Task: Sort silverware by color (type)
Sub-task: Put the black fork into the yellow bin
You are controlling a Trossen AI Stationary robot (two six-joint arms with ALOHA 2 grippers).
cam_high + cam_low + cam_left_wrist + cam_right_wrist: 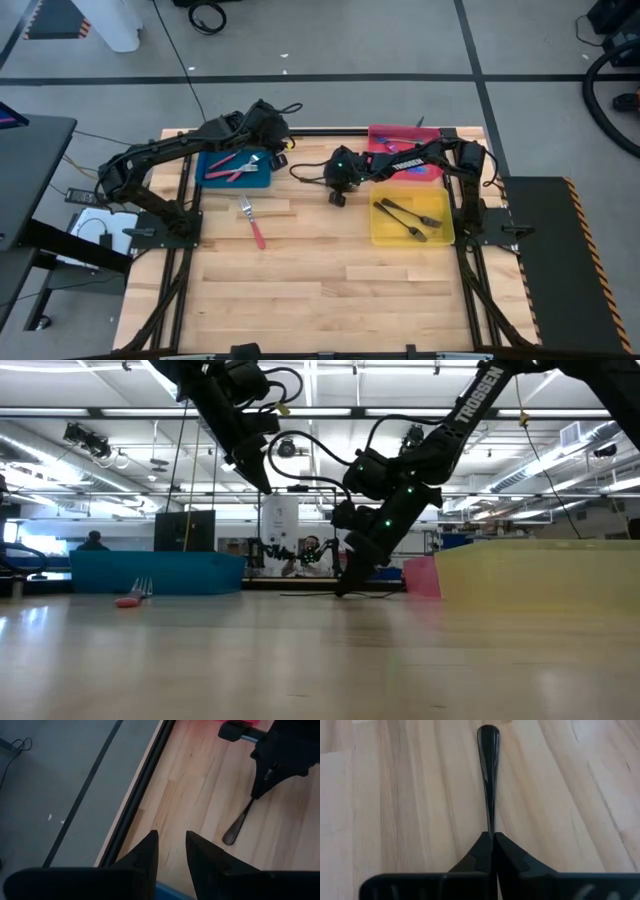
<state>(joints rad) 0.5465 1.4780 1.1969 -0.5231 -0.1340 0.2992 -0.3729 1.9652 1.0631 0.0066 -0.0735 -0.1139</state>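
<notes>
My right gripper (492,836) is down at the tabletop in the table's middle (338,198), shut on a dark grey fork (488,780). The fork's rounded handle end (488,732) sticks out ahead of the fingers, and its tines are hidden. My left gripper (171,835) hangs open and empty above the table's far edge, beside the blue tray (212,178), which holds red-handled forks (238,165). Another red-handled fork (252,222) lies flat on the table. Two dark forks (408,218) lie in the yellow tray (380,236). My right gripper pinches the dark fork's slim shaft (490,826) between its two fingers. The fingers slant down from above and lie along the fork. The handle (239,822) reaches out past the fingertips, low over the wood; whether its end rests on the table does not show.
A red tray (428,172) stands at the far right, partly under my right arm. The yellow tray sits just nearer, on the right. The near half of the wooden table (320,290) is bare wood. A black rail (140,805) runs along the far edge.
</notes>
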